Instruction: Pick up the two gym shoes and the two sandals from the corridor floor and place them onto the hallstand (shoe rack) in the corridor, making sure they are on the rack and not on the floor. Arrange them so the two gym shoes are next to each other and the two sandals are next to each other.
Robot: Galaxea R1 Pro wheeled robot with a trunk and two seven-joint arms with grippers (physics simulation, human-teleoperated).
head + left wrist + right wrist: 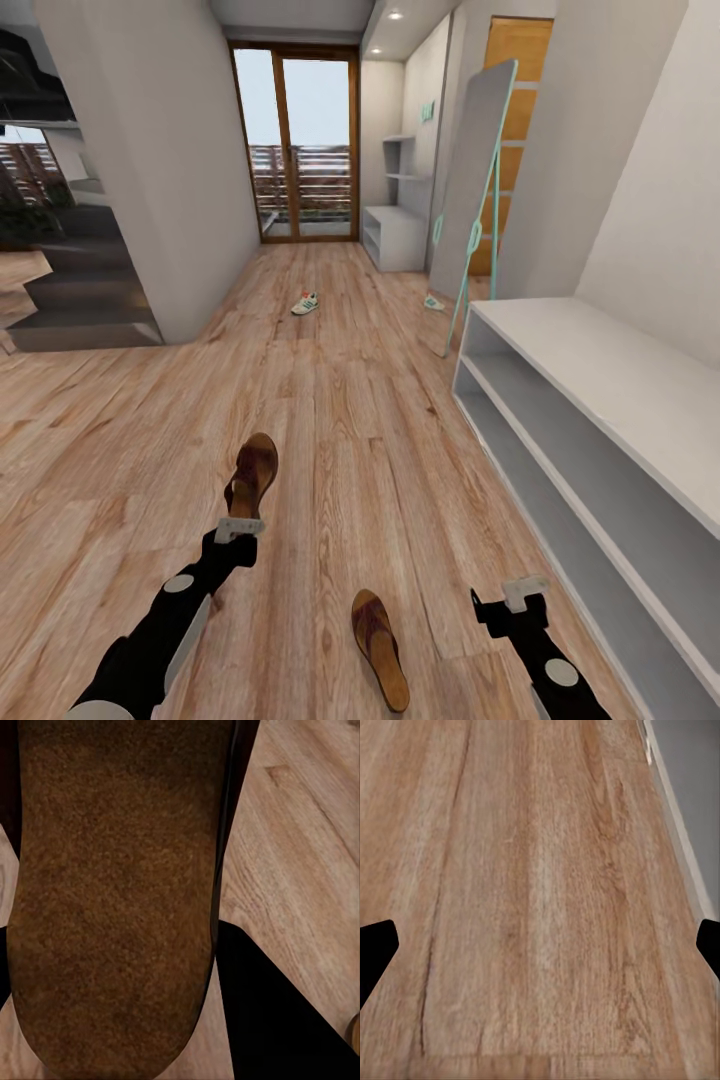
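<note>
Head view is showing the left gripper (pixel 240 527) gripping one brown sandal (pixel 253 473) above the corridor floor (pixel 340 420); its partner (pixel 379 633) is lying nearby. Right gripper (pixel 524 592) is hanging wide open. A gym shoe (pixel 305 303) is sitting far down the hall. No writing is legible.

Brown sandals (pixel 252 480); warm wood-grain floor (pixel 340 400).

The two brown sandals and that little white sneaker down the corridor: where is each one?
Sandal by the left gripper (pixel 254 474), head view, on its tan insole.
Second sandal (pixel 379 645), head view, mid-insole, between the arms.
White gym shoe (pixel 305 303), head view, on its upper, far down the floor.
</note>
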